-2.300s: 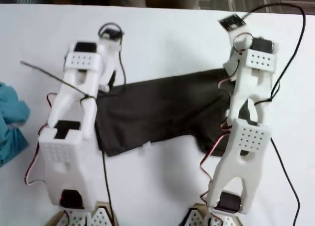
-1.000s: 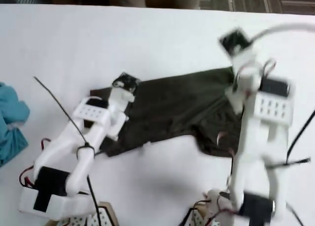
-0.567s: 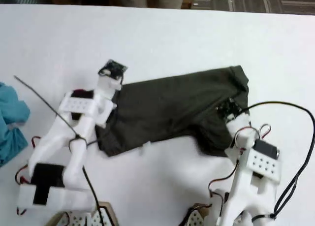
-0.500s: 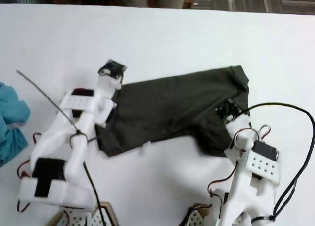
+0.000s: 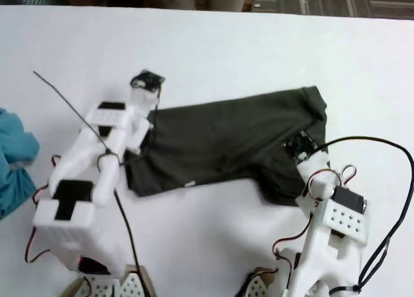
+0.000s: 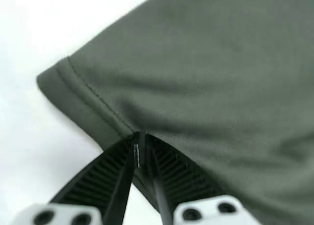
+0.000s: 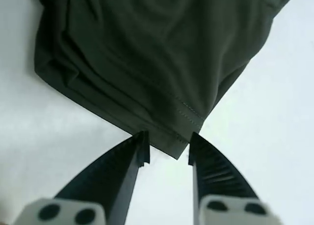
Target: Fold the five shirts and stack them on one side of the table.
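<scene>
Left jaws clamped on dark shirt (image 5: pixel 226 142) hem, right jaws parted at its corner

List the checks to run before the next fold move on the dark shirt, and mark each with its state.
1. Hold of the left gripper on the dark shirt: shut on its hem. Ok.
2. Hold of the right gripper: open, with the hem corner between its fingertips, not yet pinched. Not ok.
3. Fabric flat: bunched in folds at the right gripper's end. Not ok.
4. Number of layers caught by the left gripper: cannot tell.
5. Space to fold: the teal shirt at the edge of the table lies apart from the dark shirt. Ok.
</scene>
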Robot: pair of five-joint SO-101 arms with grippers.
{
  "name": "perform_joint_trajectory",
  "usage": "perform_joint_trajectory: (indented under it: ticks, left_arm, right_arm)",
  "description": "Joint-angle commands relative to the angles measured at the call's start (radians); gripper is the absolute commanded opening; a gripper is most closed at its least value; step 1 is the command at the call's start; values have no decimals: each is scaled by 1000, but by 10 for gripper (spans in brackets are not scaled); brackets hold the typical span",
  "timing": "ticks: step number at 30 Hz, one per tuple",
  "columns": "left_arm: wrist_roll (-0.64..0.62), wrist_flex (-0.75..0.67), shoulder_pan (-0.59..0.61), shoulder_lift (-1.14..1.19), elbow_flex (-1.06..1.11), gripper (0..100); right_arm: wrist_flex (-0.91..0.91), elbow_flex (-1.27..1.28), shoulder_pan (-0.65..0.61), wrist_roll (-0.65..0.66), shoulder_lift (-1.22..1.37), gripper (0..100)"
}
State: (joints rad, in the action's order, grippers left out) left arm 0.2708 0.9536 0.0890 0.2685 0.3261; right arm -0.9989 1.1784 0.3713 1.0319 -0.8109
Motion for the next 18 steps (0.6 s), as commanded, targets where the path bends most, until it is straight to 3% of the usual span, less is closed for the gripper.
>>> perform_joint_trajectory:
  ticks: [1, 10, 18]
  left_arm:
    - [-2, 71, 35, 21, -131, 25]
    - [-48, 152, 32, -35, -163, 24]
    - [-75, 152, -20, -393, -8, 27]
  right_arm:
    - [5, -2, 8, 8, -21, 139]
    - [12, 17, 4, 8, -13, 149]
    - [-67, 83, 7, 52, -22, 303]
